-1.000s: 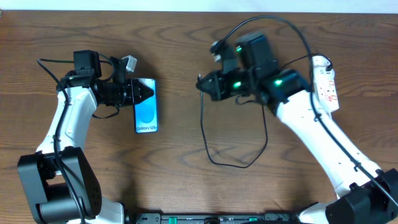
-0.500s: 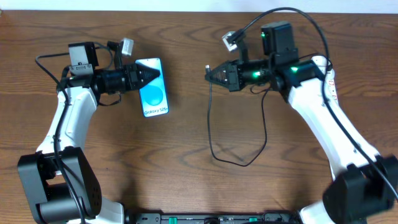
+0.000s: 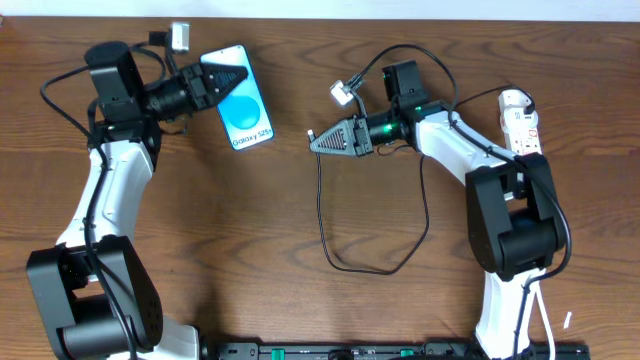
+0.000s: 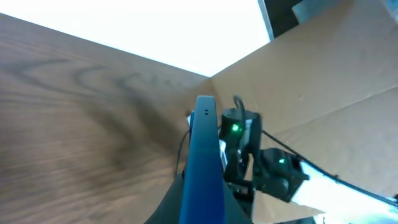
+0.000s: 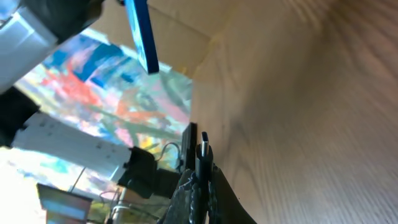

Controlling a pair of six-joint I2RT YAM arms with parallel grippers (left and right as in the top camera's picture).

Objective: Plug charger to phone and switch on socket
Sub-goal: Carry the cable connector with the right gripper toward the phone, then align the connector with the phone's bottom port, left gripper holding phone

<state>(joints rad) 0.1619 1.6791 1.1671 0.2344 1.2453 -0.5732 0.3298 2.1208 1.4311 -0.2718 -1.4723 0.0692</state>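
My left gripper (image 3: 226, 77) is shut on the phone (image 3: 250, 115), gripping its end and holding it tilted above the wooden table at the back left. In the left wrist view the phone (image 4: 202, 155) stands edge-on between the jaws. My right gripper (image 3: 316, 140) points left toward the phone and is shut on the charger's connector tip (image 5: 203, 152). The thin black charger cable (image 3: 322, 210) hangs from it and loops across the table. The phone's blue edge (image 5: 140, 34) shows ahead in the right wrist view. The white socket (image 3: 522, 122) lies at the far right, partly behind the right arm.
The charger cable's loop (image 3: 372, 266) lies on the table in front of the right arm. A cardboard wall (image 4: 323, 81) stands past the table's far edge. The white far edge of the table (image 3: 300, 12) runs close behind both grippers.
The left gripper has lifted the phone and swung it back. The right gripper has turned and come down with the connector.
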